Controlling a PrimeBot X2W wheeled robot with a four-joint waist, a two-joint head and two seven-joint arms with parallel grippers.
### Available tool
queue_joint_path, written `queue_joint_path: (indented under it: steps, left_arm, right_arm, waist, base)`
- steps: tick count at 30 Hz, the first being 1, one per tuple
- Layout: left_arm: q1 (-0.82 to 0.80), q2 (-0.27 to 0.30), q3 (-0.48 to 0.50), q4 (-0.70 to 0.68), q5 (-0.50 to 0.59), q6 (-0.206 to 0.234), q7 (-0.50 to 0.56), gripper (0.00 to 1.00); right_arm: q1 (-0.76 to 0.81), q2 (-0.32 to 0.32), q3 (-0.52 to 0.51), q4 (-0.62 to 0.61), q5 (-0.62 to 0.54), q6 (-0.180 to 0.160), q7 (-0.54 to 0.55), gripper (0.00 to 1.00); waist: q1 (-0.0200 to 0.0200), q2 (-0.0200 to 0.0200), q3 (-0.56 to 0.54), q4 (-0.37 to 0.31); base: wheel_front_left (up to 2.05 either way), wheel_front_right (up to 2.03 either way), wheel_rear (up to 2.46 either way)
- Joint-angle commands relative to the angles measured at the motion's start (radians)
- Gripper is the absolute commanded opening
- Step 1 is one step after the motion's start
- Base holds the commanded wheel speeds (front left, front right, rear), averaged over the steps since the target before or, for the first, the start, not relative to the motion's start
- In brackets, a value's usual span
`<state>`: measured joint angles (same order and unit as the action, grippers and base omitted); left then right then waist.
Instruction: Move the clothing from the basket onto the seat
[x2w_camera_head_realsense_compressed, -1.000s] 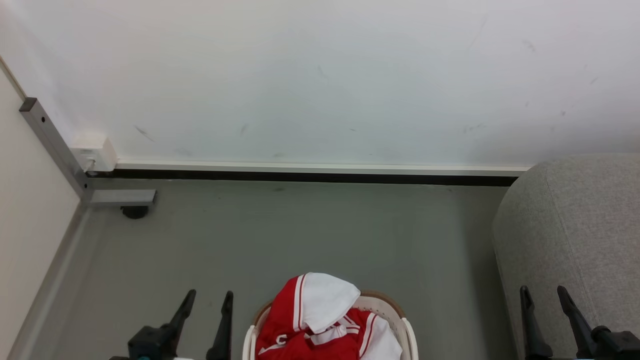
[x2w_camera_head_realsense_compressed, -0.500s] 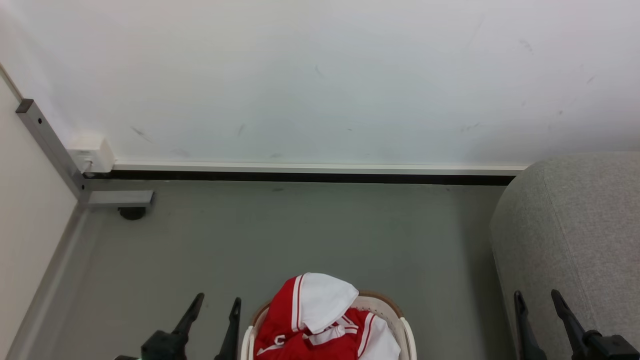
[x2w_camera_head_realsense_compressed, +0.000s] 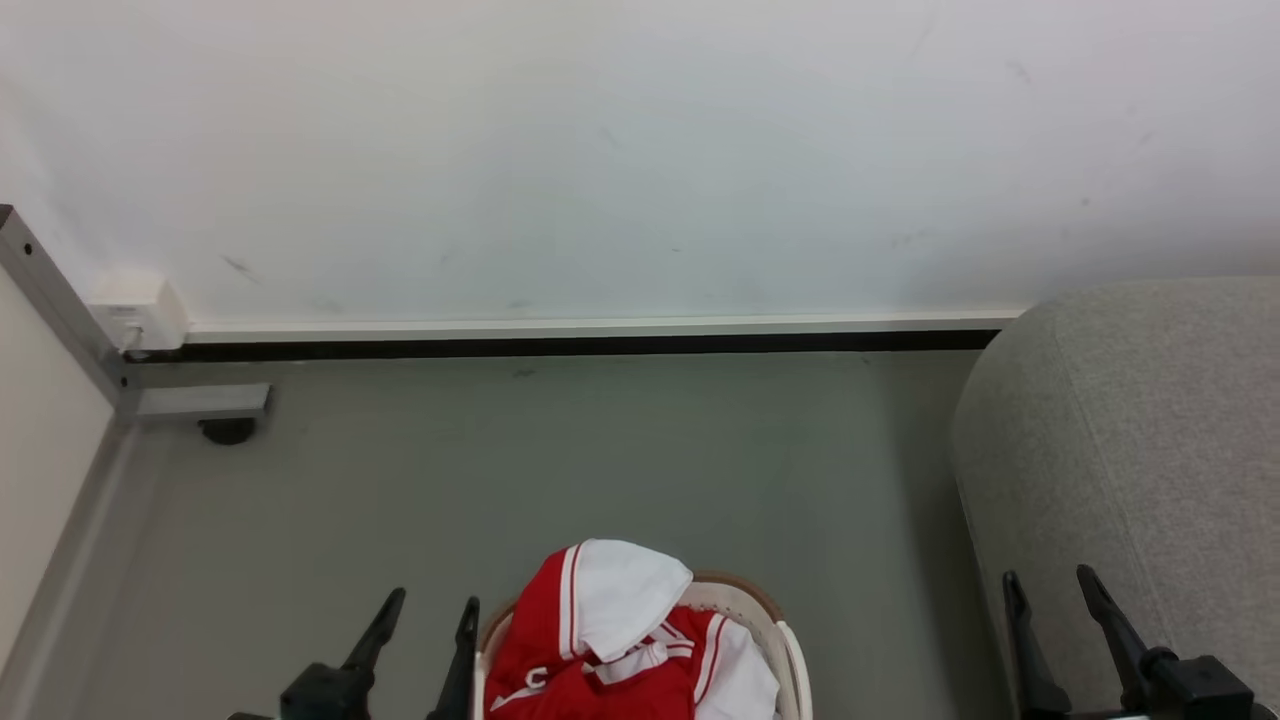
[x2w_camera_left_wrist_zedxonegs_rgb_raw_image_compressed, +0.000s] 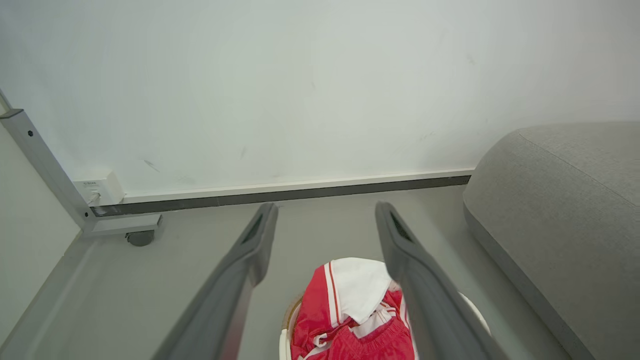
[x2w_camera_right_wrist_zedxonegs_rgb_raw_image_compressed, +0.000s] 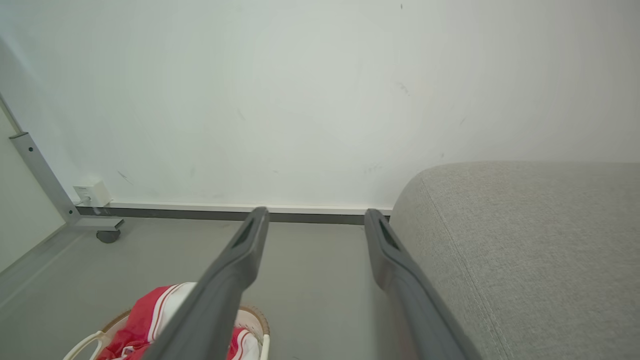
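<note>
at far left, one grey metal post (x2w_camera_head_realsense_compressed: 45, 290) rests on one dark caster (x2w_camera_head_realsense_compressed: 228, 431), with one small white box (x2w_camera_head_realsense_compressed: 135, 308) on the wall beside it. one left gripper (x2w_camera_head_realsense_compressed: 435, 600) hovers just left of the basket, its two fingers spread apart and holding nothing. one white basket (x2w_camera_head_realsense_compressed: 788, 655) with a brown rim stands on the floor at bottom centre, between the two grippers. the clothing (x2w_camera_head_realsense_compressed: 600, 640), red and white, is heaped inside it and rises above the rim; the number of pieces cannot be told. one right gripper (x2w_camera_head_realsense_compressed: 1048, 578) hangs in front of the sofa's edge, fingers likewise apart and empty. one grey sofa (x2w_camera_head_realsense_compressed: 1150, 430) stands at right, apart from the basket. surface: plain grey floor (x2w_camera_head_realsense_compressed: 600, 460). room: white, lightly scuffed wall (x2w_camera_head_realsense_compressed: 600, 150) with one white skirting strip (x2w_camera_head_realsense_compressed: 600, 327) above a dark band.
</note>
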<state>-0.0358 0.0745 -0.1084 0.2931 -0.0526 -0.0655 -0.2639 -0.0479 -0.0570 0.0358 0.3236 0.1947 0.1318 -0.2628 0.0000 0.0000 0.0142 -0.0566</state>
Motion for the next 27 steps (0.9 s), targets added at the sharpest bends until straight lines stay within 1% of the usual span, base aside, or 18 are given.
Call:
queue_joint_path:
  steps: [1,5,8,12,17,21,27]
  left_arm:
    - [0.0,0.0,0.002,0.003,0.014,-0.003,-0.001,1.0]
    - [-0.044,0.005,-0.011,0.018,0.031,-0.011,-0.001,1.0]
    - [-0.096,0.009,-0.036,0.067,0.051,-0.015,-0.001,1.0]
    - [-0.193,0.019,-0.076,0.176,0.098,-0.013,-0.001,1.0]
    - [-0.334,0.03,-0.126,0.344,0.161,0.004,0.001,1.0]
    - [-0.443,0.042,-0.161,0.462,0.211,0.019,0.037,1.0]
    - [-0.563,0.065,-0.199,0.615,0.259,0.028,0.138,1.0]
  right_arm:
    - [-0.014,-0.003,0.005,-0.007,0.011,-0.002,-0.003,1.0]
    - [-0.041,0.0,0.024,-0.039,0.017,-0.002,-0.002,1.0]
    - [-0.064,0.003,0.043,-0.068,0.022,-0.002,-0.002,1.0]
    - [-0.104,0.005,0.073,-0.11,0.035,-0.002,-0.001,1.0]
    - [-0.157,0.006,0.12,-0.156,0.093,-0.002,-0.001,1.0]
    - [-0.197,0.006,0.151,-0.188,0.131,-0.002,-0.001,1.0]
    - [-0.249,0.006,0.189,-0.229,0.181,-0.002,-0.001,1.0]
  waist:
    - [0.0,0.0,0.011,-0.018]
    - [0.0,0.0,0.062,-0.063]
    - [0.0,0.0,0.117,-0.099]
    - [0.0,0.0,0.201,-0.153]
    - [0.0,0.0,0.305,-0.217]
    - [0.0,0.0,0.387,-0.259]
    - [0.0,0.0,0.487,-0.316]
  base:
    - [0.0,0.0,0.0]
    - [0.0,0.0,0.0]
    - [0.0,0.0,0.0]
    - [0.0,0.0,0.0]
    - [0.0,0.0,0.0]
    - [0.0,0.0,0.0]
    - [0.0,0.0,0.0]
